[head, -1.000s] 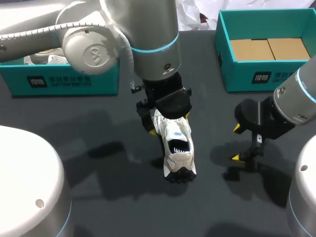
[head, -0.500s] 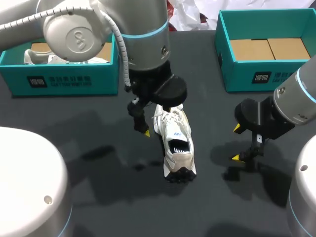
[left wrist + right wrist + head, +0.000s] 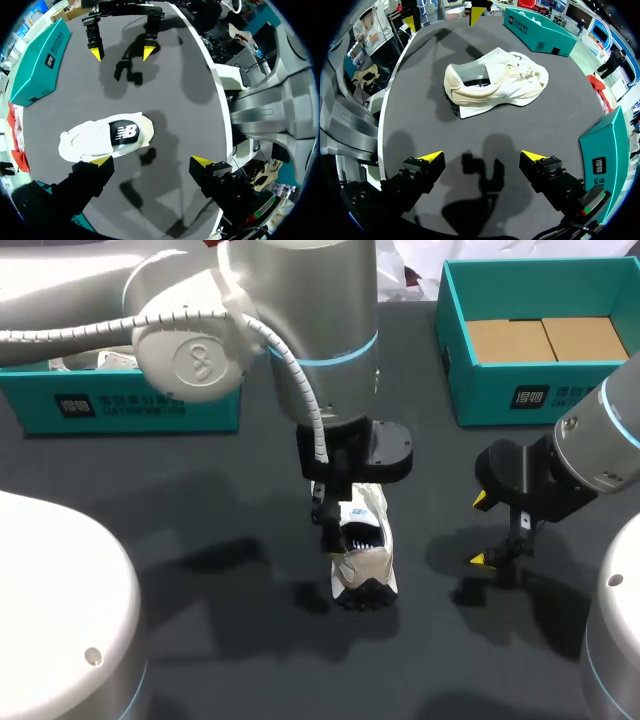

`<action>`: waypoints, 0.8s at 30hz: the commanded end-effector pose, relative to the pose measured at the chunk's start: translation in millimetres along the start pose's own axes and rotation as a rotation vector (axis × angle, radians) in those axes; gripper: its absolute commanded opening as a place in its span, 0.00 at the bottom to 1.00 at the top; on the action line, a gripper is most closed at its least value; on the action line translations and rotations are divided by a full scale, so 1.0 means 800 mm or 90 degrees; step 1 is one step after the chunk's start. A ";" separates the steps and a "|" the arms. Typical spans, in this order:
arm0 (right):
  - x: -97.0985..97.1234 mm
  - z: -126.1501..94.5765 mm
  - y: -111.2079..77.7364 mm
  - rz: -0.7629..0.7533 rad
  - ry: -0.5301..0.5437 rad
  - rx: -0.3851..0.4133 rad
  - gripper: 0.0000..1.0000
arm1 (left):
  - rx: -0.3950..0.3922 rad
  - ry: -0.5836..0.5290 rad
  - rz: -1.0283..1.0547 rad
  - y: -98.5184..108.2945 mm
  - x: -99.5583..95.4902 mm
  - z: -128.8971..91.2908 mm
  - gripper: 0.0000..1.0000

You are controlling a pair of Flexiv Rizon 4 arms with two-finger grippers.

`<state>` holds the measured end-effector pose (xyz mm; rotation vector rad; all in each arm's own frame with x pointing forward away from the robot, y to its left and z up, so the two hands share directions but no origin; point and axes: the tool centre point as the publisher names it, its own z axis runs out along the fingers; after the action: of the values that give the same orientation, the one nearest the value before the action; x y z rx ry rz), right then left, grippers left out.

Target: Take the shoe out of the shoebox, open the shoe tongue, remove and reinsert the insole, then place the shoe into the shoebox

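Note:
A white and cream shoe (image 3: pixel 362 548) lies on the dark table, heel toward the front edge. My left arm (image 3: pixel 330 350) hangs over its toe end and hides it. In the left wrist view the shoe (image 3: pixel 105 137) lies just ahead of one finger, and my left gripper (image 3: pixel 152 161) is open with only bare table between its tips. My right gripper (image 3: pixel 480 530) stands open to the right of the shoe. From that wrist the shoe (image 3: pixel 495 82) stands upright a little ahead of the open gripper (image 3: pixel 482 157), apart from it.
A teal shoebox (image 3: pixel 130 400) with another shoe inside stands at the back left. A second teal shoebox (image 3: pixel 455 350) with brown cardboard in it stands at the back right. The table's front edge is well away from the shoe's heel.
My left arm has swung to the right and now stands over the shoe's toe end. The shoe and my right arm have not moved.

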<state>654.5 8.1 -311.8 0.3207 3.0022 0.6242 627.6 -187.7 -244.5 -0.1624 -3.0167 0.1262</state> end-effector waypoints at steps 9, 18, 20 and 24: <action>0.002 -0.001 -0.001 0.000 -0.002 0.000 1.00 | -0.012 -0.001 -0.048 -0.021 -0.007 0.033 1.00; 0.002 -0.001 -0.001 0.000 -0.002 0.000 1.00 | -0.007 -0.007 -0.054 -0.037 -0.008 0.072 1.00; 0.002 -0.001 -0.001 0.000 -0.002 0.000 1.00 | -0.008 -0.012 -0.062 -0.039 -0.006 0.079 1.00; 0.002 -0.001 -0.001 0.000 -0.002 0.000 1.00 | -0.010 -0.017 -0.072 -0.041 -0.005 0.094 1.00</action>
<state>654.5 8.1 -311.8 0.3208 3.0022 0.6242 622.5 -220.3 -306.4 0.0110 -3.0442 0.0975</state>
